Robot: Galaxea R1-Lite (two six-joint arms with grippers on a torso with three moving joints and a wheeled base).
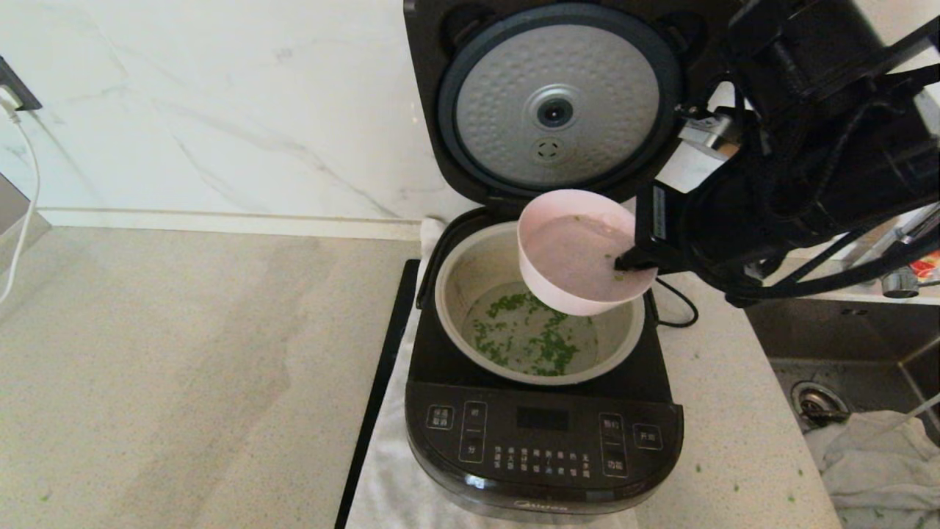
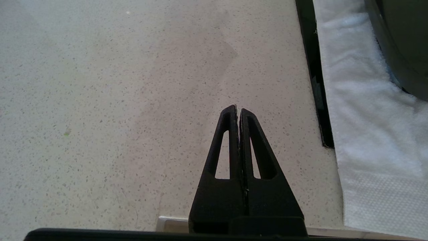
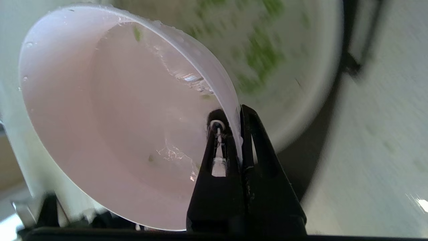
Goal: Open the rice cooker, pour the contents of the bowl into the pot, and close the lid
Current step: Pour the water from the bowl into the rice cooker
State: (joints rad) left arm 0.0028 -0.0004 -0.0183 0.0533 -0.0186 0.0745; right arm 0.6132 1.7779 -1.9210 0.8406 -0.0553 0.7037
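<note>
The rice cooker [image 1: 543, 433] was seen on a white towel [image 1: 385, 485] at the counter [image 1: 183, 367] edge nearest the sink [image 1: 844, 345], with the lid [image 1: 558, 103] swung fully up, dimpled silver disc facing forward. Risk one was judged to be the lid: the right arm's bulk was parked close beside its right edge, so a careless retreat could knock it down onto the bowl or onto the arm itself.

The pot [image 1: 455, 294] was seated in the body, with some of the contents of the bowl [image 1: 529, 334] spread across its bottom as green bits in shallow liquid. The pour was judged not yet done.

The bowl [image 1: 565, 253] was held tipped over the pot's far right rim, mouth toward the camera, a good amount of liquid with a few green flecks still inside. The right gripper [image 3: 235, 115] was clamped on the bowl's rim, one finger inside, one outside. A thin, wet rim pinch was judged weak: a slip or rotation during withdrawal could drop the bowl into the pot. Drips and clinging bits could also fall onto the control panel [image 1: 543, 433] or counter if the bowl were carried away tilted.

The left gripper [image 2: 238, 112] was parked over bare counter left of the towel, fingers pressed together, nothing held. No hazard was seen there.

Green specks were already noted on the counter near the sink.
</note>
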